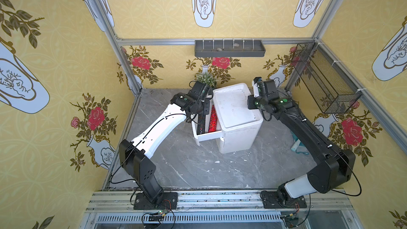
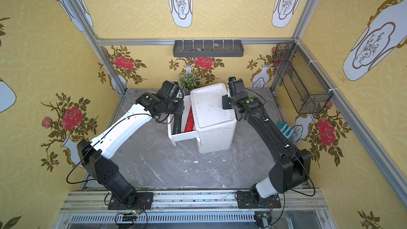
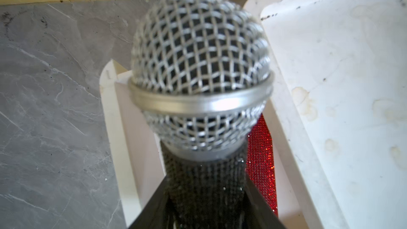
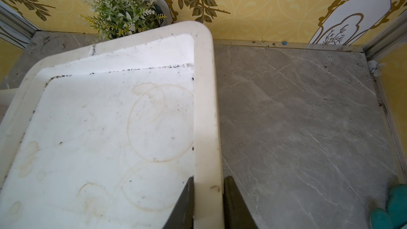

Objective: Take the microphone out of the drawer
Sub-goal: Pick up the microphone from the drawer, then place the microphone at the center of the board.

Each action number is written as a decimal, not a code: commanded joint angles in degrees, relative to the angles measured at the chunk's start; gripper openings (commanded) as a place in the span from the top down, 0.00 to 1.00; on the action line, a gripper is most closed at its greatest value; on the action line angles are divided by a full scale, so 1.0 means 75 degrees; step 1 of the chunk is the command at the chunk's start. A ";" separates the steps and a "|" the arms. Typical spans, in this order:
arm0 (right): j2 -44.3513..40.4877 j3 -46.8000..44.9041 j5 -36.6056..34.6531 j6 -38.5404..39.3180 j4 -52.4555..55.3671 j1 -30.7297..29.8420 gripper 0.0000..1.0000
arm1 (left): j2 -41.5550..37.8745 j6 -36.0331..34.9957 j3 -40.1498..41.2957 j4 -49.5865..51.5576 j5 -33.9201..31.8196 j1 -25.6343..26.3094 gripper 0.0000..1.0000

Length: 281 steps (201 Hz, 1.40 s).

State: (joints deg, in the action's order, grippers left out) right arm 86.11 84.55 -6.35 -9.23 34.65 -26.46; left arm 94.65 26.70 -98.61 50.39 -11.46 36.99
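Right now my left gripper (image 3: 204,194) is clamped partway closed on the sparkly black handle of the silver-mesh-headed microphone (image 3: 200,62), a finger on each side. In a top view the handle slants down into the open white plastic drawer (image 1: 207,137), jutting from the 9 o'clock side of the white box cabinet (image 1: 236,111). A red glitter microphone (image 1: 213,118) lies at its 3 o'clock. My right gripper (image 4: 208,186), nearly closed, pinches the cabinet's rim

- Potted plant (image 4: 119,9): upright at the table's (image 1: 198,168) back edge, against the wall.
- Grey rack (image 1: 229,50): mounted on back wall, small stones inside.
- Wire basket (image 1: 326,80): on right wall.
- Teal glove (image 2: 286,128): on table, right side.
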 commanded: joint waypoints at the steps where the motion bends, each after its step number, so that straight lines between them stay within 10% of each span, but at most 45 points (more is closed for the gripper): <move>1: -0.0054 -0.0039 -0.0035 -0.0105 -0.0015 0.0000 0.75 | -0.0263 -0.0161 0.0197 -0.0342 -0.0416 -0.0022 0.68; 89: -0.0103 -0.0141 -0.0009 -0.0140 -0.0074 0.0000 0.75 | -0.1721 -0.0483 0.0734 -0.1335 -0.1488 -0.0186 0.69; 166: 0.0060 0.0045 -0.0044 -0.0105 0.0044 -0.0005 0.75 | -0.2714 -0.0366 0.2131 -0.1387 -0.0393 -0.2349 0.69; 281: 0.0057 0.0036 -0.0079 -0.0081 0.0155 0.0000 0.75 | -0.1102 -0.0303 0.3726 -0.1866 0.0585 -0.3591 0.68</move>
State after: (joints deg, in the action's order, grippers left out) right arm 86.43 84.77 -6.48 -9.39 34.63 -26.48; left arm 83.53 23.99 -72.05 38.83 -8.58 10.39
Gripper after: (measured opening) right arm 0.249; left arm 0.445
